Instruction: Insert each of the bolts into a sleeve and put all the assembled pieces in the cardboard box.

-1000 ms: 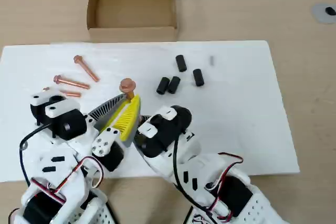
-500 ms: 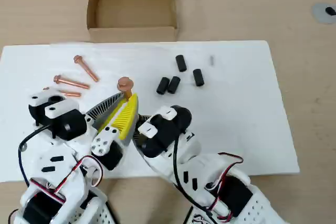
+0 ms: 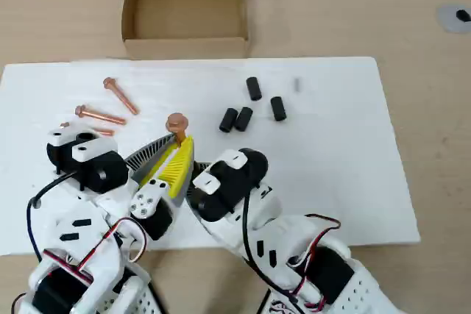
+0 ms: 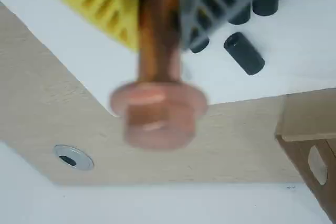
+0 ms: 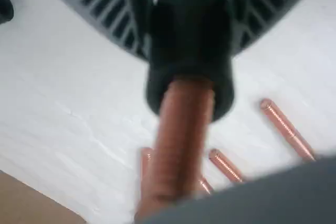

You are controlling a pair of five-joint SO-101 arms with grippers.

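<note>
My left claw (image 3: 181,142) is clenched on a bolt (image 3: 176,120), its head pointing to twelve o'clock, toward the cardboard box (image 3: 184,48). My right claw (image 5: 189,3) grasps a sleeve (image 5: 190,56) over the shaft, hidden from above beneath my wrist (image 3: 228,178). At nine o'clock, my left arm (image 3: 81,156) half-covers a loose bolt (image 3: 101,131).

Bright, even overhead light, soft faint shadows

Box (image 3: 185,48) behind mat (image 3: 338,167); bolts (image 3: 99,115) left on mat; sleeves (image 3: 243,118) right of them

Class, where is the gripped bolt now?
High view: the bolt sits in the left gripper, left of the loose sleeves, tip inside the right gripper's sleeve.
</note>
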